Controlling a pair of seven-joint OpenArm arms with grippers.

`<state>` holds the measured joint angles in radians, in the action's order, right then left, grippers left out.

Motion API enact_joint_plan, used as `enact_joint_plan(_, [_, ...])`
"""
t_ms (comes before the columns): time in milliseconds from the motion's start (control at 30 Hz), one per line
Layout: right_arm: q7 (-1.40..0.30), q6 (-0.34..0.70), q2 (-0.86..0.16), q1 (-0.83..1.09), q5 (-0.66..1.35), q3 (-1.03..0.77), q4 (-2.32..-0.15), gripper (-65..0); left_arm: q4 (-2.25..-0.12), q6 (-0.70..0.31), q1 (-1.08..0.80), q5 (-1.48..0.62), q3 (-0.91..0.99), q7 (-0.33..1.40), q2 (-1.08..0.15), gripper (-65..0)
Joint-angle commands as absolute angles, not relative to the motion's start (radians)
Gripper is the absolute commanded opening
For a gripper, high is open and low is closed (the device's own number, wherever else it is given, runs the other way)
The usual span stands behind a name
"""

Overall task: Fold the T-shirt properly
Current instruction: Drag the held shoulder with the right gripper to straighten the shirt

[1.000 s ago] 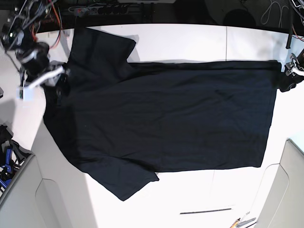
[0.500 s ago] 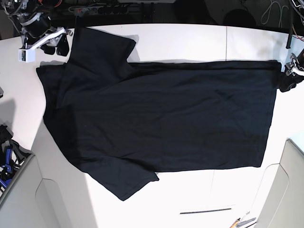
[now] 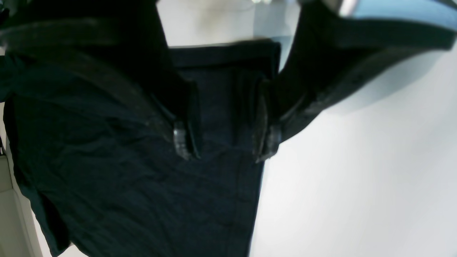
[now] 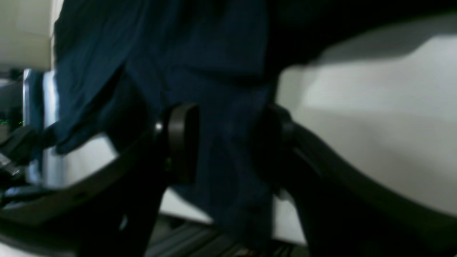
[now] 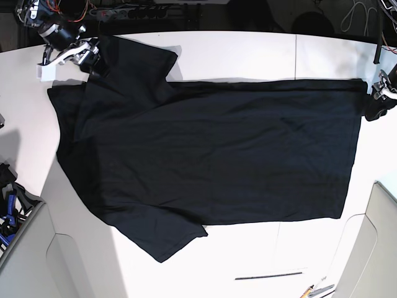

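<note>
The black T-shirt (image 5: 217, 149) lies spread flat on the white table (image 5: 248, 49), collar end to the left and hem to the right. My right gripper (image 5: 92, 57) is at the back left, at the outer edge of the far sleeve. In the right wrist view its jaws (image 4: 228, 142) stand open with dark cloth (image 4: 214, 53) running between the fingers (image 4: 182, 142). My left gripper (image 5: 374, 105) is at the far right hem corner. Seen from the left wrist it (image 3: 225, 141) is open, straddling the hem of the shirt (image 3: 107, 178).
Grey bins stand at the front left (image 5: 25, 248) and front right (image 5: 378, 236). A thin black strip (image 5: 268, 276) and small tools (image 5: 319, 288) lie near the front edge. Cables and a power strip (image 5: 124, 11) run along the back.
My right arm has left the shirt's shoulder edge, swung to the back left corner, then come in to the far sleeve. The shoulder edge now lies spread further left. The left arm has not moved.
</note>
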<state>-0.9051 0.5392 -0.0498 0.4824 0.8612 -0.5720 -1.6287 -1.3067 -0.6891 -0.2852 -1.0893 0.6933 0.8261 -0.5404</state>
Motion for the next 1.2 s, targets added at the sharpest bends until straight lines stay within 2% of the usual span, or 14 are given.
enact_joint_plan(0, [-0.947, 0.534, -0.055, 0.491, 0.847, -0.574, -1.631, -35.9, -1.321, -0.698, -0.280, -1.110, 0.702, 0.812, -0.566, -37.9])
enact_joint_plan(100, [-0.955, 0.548, -0.055, 0.491, 0.873, -0.574, -1.631, -36.1, -1.321, -0.698, -0.280, -1.110, 0.702, 0.812, -0.566, -37.9])
enact_joint_plan(133, [-0.956, 0.548, -0.055, 0.491, 0.883, -0.574, -1.631, -38.7, -1.321, -0.698, -0.280, -1.110, 0.702, 0.812, -0.566, -37.9])
enact_joint_plan(167, [-0.960, 0.548, -0.055, 0.490, 0.891, -0.574, -1.631, -43.7, -1.321, -0.698, -0.280, -1.111, 0.702, 0.812, -0.566, -37.9])
enact_joint_plan(267, [-0.970, 0.548, -0.055, 0.490, 0.921, -0.574, -1.631, -65.0, -1.321, -0.698, -0.280, -1.111, 0.702, 0.812, -0.566, -37.9])
enact_joint_plan(533, [-0.997, 0.577, -0.054, 0.424, 1.056, -0.574, -1.631, -65.0, -1.321, -0.698, -0.280, -1.110, 0.702, 0.812, -0.566, -37.9])
enact_joint_plan(800, [-0.994, 0.584, -0.052, 0.263, 1.053, -0.497, -1.631, -65.0, -1.321, -0.698, -0.280, -1.110, 0.702, 0.812, -0.566, -37.9])
enact_joint_plan(900, [-0.954, 0.584, -0.052, 0.195, 0.988, -0.421, -1.631, -65.0, -1.321, -0.698, -0.280, -1.110, 0.702, 0.812, -0.566, -37.9])
enact_joint_plan(1167, [-0.711, 0.582, -0.052, 0.020, 0.645, -0.257, -1.630, -65.0, -1.321, -0.698, -0.280, -1.110, 0.702, 0.812, -0.566, -37.9])
